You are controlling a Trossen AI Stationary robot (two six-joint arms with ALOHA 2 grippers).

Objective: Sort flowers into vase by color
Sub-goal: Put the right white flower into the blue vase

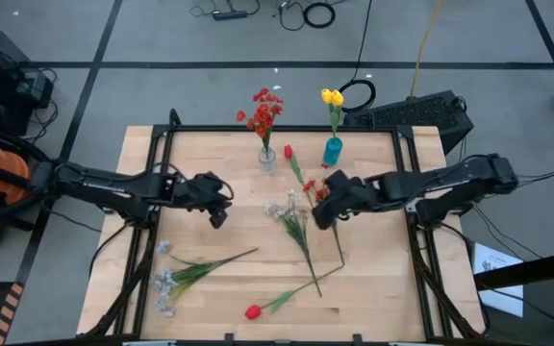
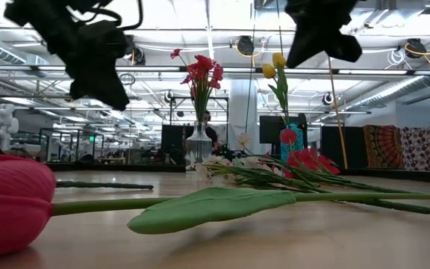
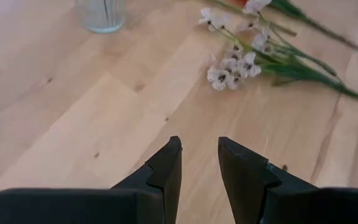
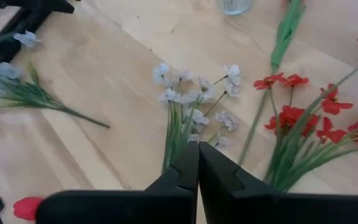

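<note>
A clear glass vase holds red flowers. A blue vase holds two yellow tulips. Lying flat on the table are a white spray, a red cluster, a red tulip, a white-grey spray and another red tulip. My left gripper hangs open above bare wood, left of the white spray. My right gripper is shut with nothing between its fingers, raised over the stems of the white spray beside the red cluster.
A black frame runs along the table's far edge and sides. Bare wood lies between the two grippers and near the left rail. In the low view the near red tulip and its leaf fill the foreground.
</note>
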